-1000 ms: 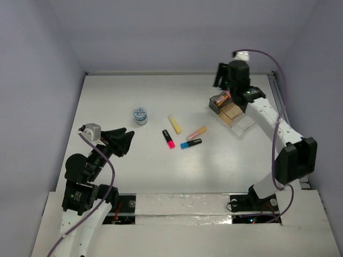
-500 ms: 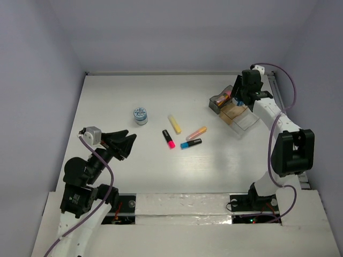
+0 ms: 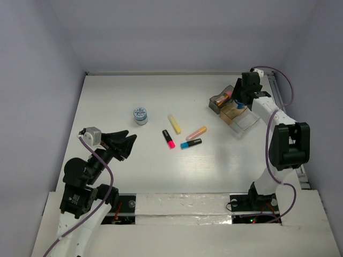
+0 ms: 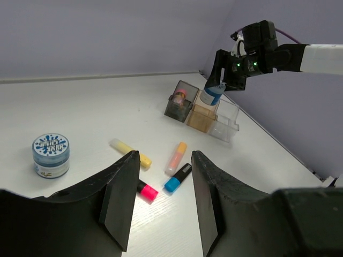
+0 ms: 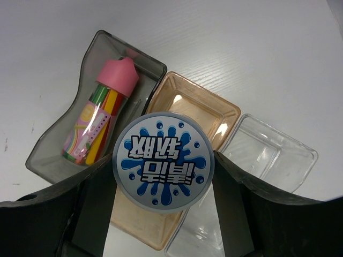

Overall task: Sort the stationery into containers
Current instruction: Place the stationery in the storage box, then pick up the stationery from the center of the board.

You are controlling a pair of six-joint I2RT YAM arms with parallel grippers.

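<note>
The right tool (image 3: 239,101) is closed on a small round blue-and-white roll (image 5: 163,160), its two fingers (image 5: 96,198) pressed against the roll's opposite sides. It holds the roll with the printed face up, above the joined row of translucent plastic trays at the far right of the white worktop (image 3: 118,96). In the right wrist view the roll covers the middle of the amber-tan tray (image 5: 214,104). Whether it touches the tray cannot be told.

The smoky grey tray (image 5: 51,139) beside it holds a clear tube of coloured sticks with a pink cap (image 5: 104,112), lying on its side. The clear tray (image 5: 278,155) is at the other end of the row.

The left tool (image 4: 163,198) is wide open with nothing in it, low over the near left of the worktop.

A second blue-and-white roll (image 3: 140,115) stands alone left of centre. Four short highlighters lie loosely grouped at mid-worktop: the yellow one (image 3: 174,123), the orange one (image 3: 196,132), the pink-and-black one (image 3: 169,138) and the blue-and-black one (image 3: 191,143). The orange and blue-black ones lie just beside each other.
</note>
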